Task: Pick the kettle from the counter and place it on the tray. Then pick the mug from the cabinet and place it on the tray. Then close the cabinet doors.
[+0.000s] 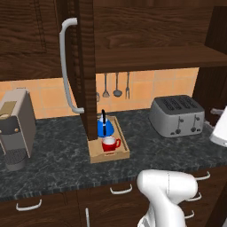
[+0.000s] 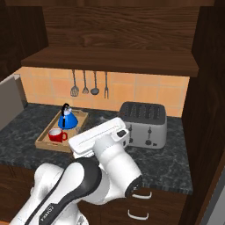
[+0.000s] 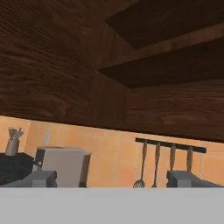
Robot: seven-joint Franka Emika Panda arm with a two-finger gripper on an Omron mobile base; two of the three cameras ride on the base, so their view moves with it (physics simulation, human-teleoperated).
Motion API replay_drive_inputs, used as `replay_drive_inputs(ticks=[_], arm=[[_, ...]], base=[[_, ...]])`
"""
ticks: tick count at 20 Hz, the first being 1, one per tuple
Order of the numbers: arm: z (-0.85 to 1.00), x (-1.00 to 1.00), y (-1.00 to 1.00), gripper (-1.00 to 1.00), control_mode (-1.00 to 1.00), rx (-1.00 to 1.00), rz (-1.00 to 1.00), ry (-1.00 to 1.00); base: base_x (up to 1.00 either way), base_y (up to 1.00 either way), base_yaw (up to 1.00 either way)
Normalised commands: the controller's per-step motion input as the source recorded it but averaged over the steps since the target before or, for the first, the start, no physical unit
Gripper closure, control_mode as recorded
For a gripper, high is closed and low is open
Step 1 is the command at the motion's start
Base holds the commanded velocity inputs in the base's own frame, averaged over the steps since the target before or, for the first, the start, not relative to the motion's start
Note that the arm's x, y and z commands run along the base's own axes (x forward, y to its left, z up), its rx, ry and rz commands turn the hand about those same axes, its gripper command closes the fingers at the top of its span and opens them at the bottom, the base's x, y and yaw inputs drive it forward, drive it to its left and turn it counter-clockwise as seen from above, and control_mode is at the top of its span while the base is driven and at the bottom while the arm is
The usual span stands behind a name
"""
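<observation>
Kettle [image 1: 105, 127] and red mug [image 1: 109, 144] are both sitting on the tray [image 1: 122, 154]; gripper [image 3: 112, 178] is gaping wide, holding nothing, facing the open cabinet [image 3: 166, 65].

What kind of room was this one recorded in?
A simulated home kitchen, by the look of it: a toaster and coffee machine on the dark stone counter, utensils hanging on the tiled wall.

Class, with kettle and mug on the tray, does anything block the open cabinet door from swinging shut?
Nothing visible does: kettle and mug sit low in the tray, seemingly beneath the cabinet door's swing.
</observation>
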Motion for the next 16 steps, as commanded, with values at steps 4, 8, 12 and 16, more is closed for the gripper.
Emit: replay_drive_inputs(ticks=[4,8,12,16], arm=[[0.52,-0.21,-0.75,-1.00,-1.00,0.14,-0.19,-0.11],[0.52,-0.20,-0.76,-1.00,-1.00,0.14,-0.19,-0.11],[0.37,-0.38,-0.70,-1.00,-1.00,0.15,-0.23,-0.12],[0.09,-0.57,-0.69,-1.00,-1.00,0.12,-0.34,-0.10]], base=[[0.00,0.00,0.00],[0.00,0.00,0.00],[0.00,0.00,0.00],[0.00,0.00,0.00]])
